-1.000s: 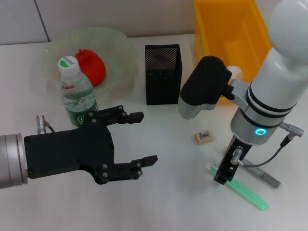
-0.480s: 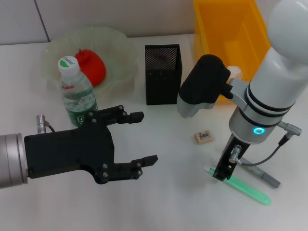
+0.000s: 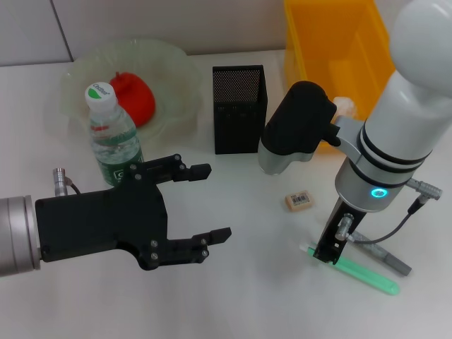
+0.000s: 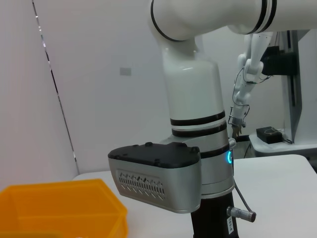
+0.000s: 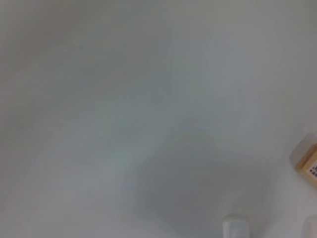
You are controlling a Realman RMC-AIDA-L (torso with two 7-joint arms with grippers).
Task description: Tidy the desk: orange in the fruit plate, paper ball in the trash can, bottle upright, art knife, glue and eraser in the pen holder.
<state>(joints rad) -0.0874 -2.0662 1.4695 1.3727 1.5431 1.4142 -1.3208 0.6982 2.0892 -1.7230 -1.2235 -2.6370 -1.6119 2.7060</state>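
The orange [image 3: 133, 97] lies in the pale-green fruit plate [image 3: 176, 70] at the back left. In front of the plate the bottle [image 3: 113, 138] stands upright. The black mesh pen holder [image 3: 239, 109] is mid-table, with the yellow trash can [image 3: 339, 42] behind and to its right. A pale lump [image 3: 344, 105] at the can's near edge, possibly the paper ball, is partly hidden by my right arm. The eraser [image 3: 299, 200] lies flat. My right gripper [image 3: 325, 253] points down, closing on the green art knife [image 3: 364, 275]; the grey glue stick [image 3: 387, 259] lies beside it. My left gripper [image 3: 219, 201] hovers open and holds nothing.
My right arm's black-and-silver forearm [image 3: 296, 131] hangs between the pen holder and the trash can. A cable [image 3: 395, 229] loops from that arm over the glue. The left wrist view shows the right arm [image 4: 198, 124] and the trash can [image 4: 59, 208]. The eraser [image 5: 308, 163] edges the right wrist view.
My right gripper has closed slightly and the art knife's far end has swung a little toward the back. The left arm has not moved.
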